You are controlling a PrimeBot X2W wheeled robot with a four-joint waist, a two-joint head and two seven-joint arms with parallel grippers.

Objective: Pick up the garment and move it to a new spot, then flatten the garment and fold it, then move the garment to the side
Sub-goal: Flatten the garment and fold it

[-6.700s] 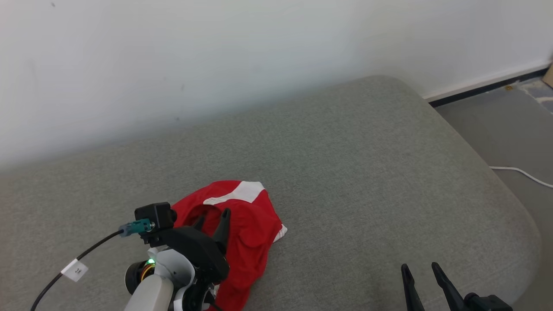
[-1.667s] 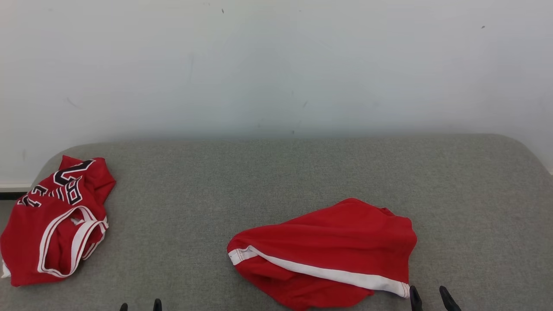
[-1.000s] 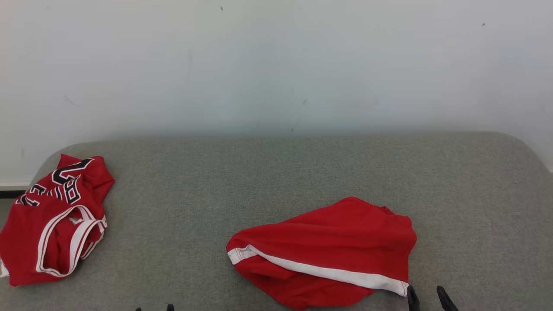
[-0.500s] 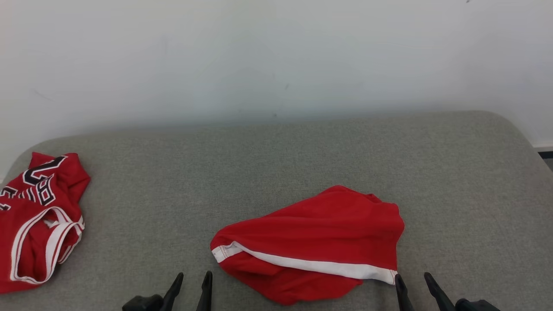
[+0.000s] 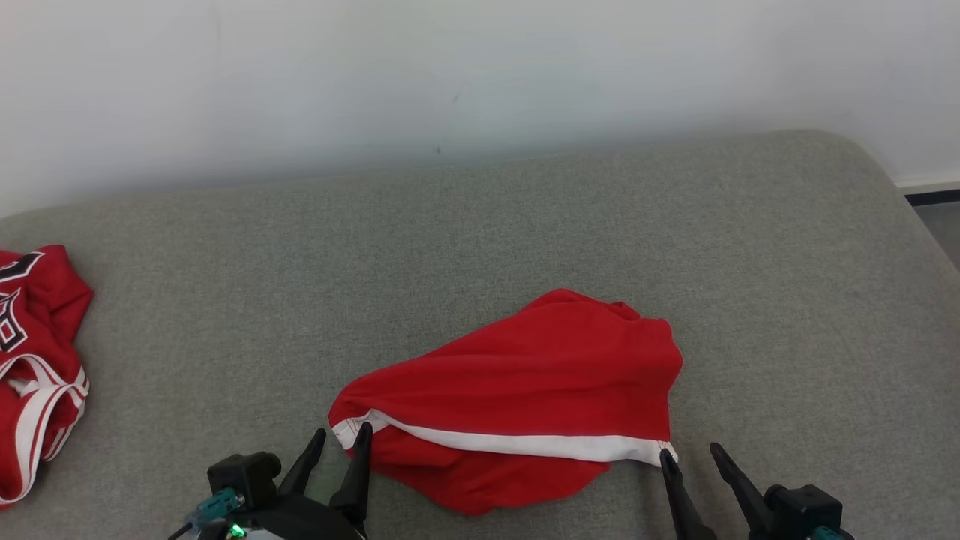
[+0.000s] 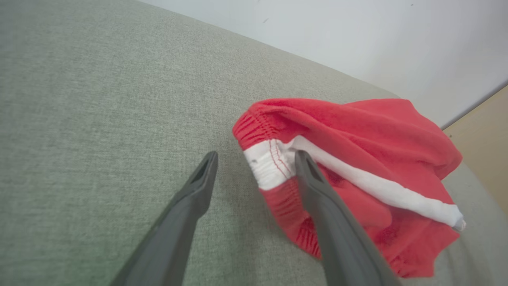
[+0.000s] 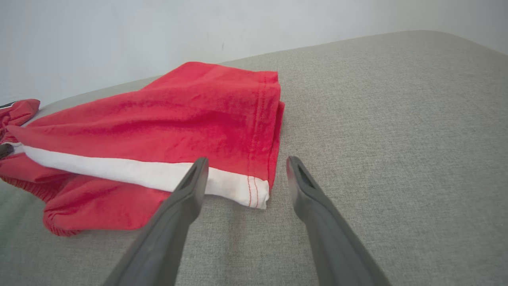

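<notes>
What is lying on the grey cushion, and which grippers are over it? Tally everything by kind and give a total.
red shorts: 1
red jersey: 1
grippers: 2 (left gripper, right gripper)
Total: 4

Rumpled red white-striped garment [image 5: 525, 382] on grey cushion [image 5: 465, 225]

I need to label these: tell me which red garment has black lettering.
The red jersey at the head view's left edge; the red shorts in the middle carry a white stripe but no lettering.
</notes>
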